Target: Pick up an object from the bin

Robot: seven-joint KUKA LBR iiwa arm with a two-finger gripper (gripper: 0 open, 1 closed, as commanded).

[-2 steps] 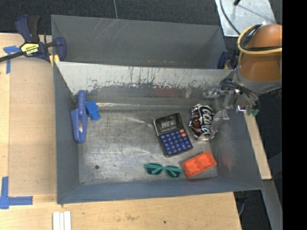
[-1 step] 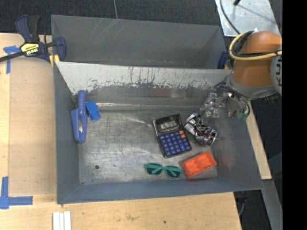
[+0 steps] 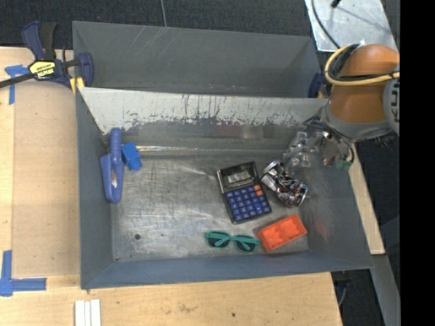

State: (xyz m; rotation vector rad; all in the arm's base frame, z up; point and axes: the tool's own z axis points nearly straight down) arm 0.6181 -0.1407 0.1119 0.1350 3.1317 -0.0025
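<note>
1. We find the gripper (image 3: 298, 153) at the right end of the grey bin (image 3: 170, 212), near the back wall, under the arm's orange cover (image 3: 360, 80).
2. We cannot tell whether the gripper is spread or pressed together, and we see nothing held in it.
3. Nearest to it lies a small crumpled item (image 3: 286, 185), shiny silver and black with red flecks, on the bin floor just in front of the gripper. We cannot confirm contact.
4. A blue calculator (image 3: 243, 193) lies just left of that item.
5. An orange block (image 3: 283, 233) and green sunglasses (image 3: 233, 240) lie near the front wall.
6. A blue long-handled tool (image 3: 112, 168) lies well apart at the left wall.
</note>
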